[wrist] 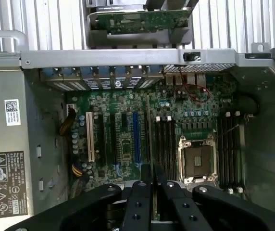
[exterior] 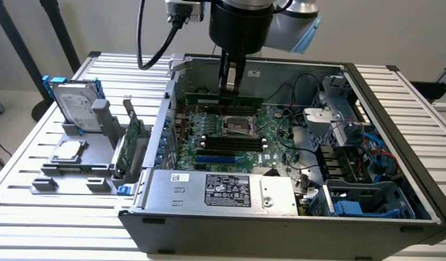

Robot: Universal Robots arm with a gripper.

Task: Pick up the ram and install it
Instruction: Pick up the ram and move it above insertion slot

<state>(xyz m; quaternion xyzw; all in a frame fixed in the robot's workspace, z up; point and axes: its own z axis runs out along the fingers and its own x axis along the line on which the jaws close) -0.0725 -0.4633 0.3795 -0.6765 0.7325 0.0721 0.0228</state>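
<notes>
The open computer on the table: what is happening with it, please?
A robot arm reaches down into the open computer case. Its claw is closed on the ram, a thin green stick, holding it low over the motherboard, behind the processor socket in the exterior view. The black slots in front of the socket are empty.

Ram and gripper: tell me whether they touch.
Touching. The exterior view shows the gripper closed on the ram along its top edge, no gap.

Black hand [exterior: 230,91], silver-blue arm joint [exterior: 291,24], black cable [exterior: 146,38]
</notes>
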